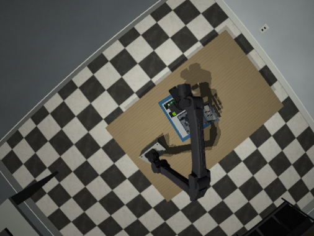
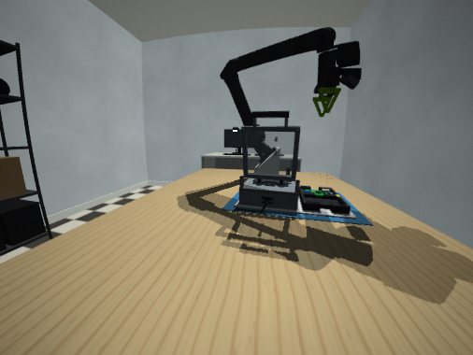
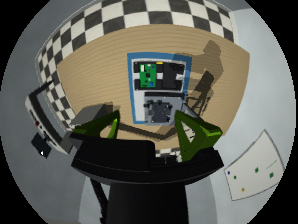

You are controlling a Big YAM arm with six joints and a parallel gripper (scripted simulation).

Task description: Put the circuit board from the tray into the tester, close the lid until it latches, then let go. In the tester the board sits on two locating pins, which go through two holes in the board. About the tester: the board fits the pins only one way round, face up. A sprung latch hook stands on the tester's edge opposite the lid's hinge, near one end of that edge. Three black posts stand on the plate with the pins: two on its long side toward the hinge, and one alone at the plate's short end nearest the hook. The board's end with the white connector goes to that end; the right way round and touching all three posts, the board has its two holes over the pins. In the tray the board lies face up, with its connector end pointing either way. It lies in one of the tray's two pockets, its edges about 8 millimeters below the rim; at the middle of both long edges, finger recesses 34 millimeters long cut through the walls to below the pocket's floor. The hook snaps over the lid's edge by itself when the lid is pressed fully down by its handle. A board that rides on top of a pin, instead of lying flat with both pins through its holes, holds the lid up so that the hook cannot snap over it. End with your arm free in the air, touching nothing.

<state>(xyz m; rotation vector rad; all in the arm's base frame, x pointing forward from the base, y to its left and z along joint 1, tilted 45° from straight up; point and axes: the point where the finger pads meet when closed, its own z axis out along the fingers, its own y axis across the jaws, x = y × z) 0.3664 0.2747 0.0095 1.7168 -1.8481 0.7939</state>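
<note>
The green circuit board point(image 1: 170, 103) point(image 2: 319, 192) point(image 3: 148, 76) lies face up in the left pocket of the black tray point(image 2: 322, 205) point(image 3: 171, 78), as the wrist view shows it; a white part shows near its upper left corner. The other pocket looks empty. The grey tester point(image 2: 268, 198) point(image 3: 160, 111) stands beside the tray, with black posts on its plate and no board. Its lid point(image 2: 297, 154) stands upright, with the black handle point(image 2: 271, 114) on top. My gripper point(image 2: 322, 112) point(image 3: 147, 113) is open and empty, high above the tray side, fingers pointing down. The latch hook cannot be made out.
Tray and tester stand on a blue-edged mat point(image 1: 183, 138) point(image 2: 362, 220) point(image 3: 131, 82). The raised lid and its handle stand up beside the arm's path. A grey plate point(image 1: 161, 148) lies at the arm's base. The arm hides part of the tester in the top view.
</note>
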